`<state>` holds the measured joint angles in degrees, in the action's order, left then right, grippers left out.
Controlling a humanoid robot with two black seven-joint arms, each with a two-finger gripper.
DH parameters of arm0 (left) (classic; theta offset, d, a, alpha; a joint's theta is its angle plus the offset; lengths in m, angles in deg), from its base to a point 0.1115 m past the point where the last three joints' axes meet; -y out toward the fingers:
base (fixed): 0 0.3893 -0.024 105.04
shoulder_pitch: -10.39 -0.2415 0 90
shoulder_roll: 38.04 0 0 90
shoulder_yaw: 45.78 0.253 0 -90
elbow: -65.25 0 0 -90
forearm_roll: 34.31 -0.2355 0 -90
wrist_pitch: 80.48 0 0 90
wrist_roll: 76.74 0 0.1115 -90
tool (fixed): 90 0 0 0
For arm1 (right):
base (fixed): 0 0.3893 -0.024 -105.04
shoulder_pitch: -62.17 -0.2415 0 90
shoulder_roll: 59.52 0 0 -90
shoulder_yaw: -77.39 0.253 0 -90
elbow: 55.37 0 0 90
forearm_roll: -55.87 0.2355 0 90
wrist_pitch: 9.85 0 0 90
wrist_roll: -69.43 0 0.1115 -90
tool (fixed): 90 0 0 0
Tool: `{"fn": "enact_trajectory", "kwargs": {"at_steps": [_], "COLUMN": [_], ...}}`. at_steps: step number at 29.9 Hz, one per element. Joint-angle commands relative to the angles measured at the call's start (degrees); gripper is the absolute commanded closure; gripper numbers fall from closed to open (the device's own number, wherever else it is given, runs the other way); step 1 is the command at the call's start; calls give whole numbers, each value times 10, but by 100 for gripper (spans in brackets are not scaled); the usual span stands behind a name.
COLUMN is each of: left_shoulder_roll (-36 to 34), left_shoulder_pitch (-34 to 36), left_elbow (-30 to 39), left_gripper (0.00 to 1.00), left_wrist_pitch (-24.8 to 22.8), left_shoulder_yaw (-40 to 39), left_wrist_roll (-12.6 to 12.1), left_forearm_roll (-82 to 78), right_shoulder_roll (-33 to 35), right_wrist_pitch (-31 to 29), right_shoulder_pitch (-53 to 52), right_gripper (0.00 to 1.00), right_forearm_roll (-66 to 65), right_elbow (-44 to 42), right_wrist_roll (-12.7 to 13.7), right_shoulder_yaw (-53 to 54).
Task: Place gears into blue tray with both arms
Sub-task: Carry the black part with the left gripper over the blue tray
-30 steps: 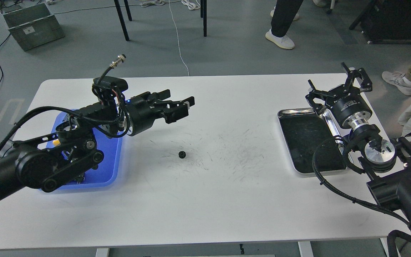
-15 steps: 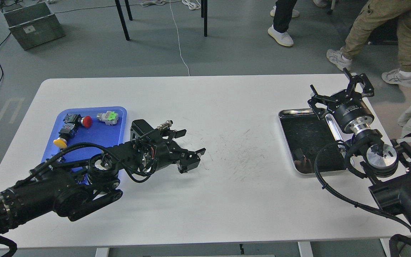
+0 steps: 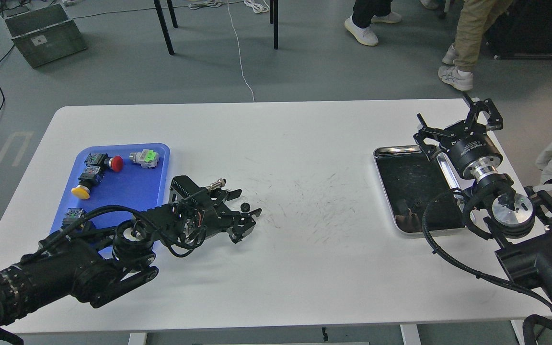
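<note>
Reaching low over the white surface (image 3: pixel 276 268), my left end effector (image 3: pixel 243 216) is resting with its fingers spread apart around a tiny black toothed gear (image 3: pixel 245 206), which is lying between the fingertips, just right of the bright blue rectangular plastic tray (image 3: pixel 127 184). My right end effector (image 3: pixel 458 120) is hovering with fingers splayed wide above the far edge of the shiny steel tray (image 3: pixel 403 151), gripping nothing.
</note>
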<state>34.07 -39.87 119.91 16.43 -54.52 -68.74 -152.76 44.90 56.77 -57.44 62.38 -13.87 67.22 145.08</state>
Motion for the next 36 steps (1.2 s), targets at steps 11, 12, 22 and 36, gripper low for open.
{"fn": "enact_trajectory", "kwargs": {"at_steps": [11,12,22,36], "left_shoulder_roll": [14,13,-28,-318], "left_shoulder_pitch": [-11,-11,15,136], "left_elbow": [-19,-19,40,282], "left_gripper": [90,91,93,93], "left_wrist_pitch": [0,0,9,-44], "left_shoulder_yaw": [0,0,-39,-48], "left_wrist_roll": [-2,-2,-11,-37], "left_forearm_roll": [1,1,9,202], "right_shoulder_roll": [5,5,5,19], "right_wrist_pitch": [0,0,1,4], "right_shoulder_pitch": [1,1,0,-5], "right_gripper": [3,3,3,3], "right_forearm_roll": [0,-1,-1,-1], "right_elbow": [0,1,2,2], "right_wrist_roll": [0,0,1,4], "right_shoulder_yaw": [0,0,-1,-1]}}
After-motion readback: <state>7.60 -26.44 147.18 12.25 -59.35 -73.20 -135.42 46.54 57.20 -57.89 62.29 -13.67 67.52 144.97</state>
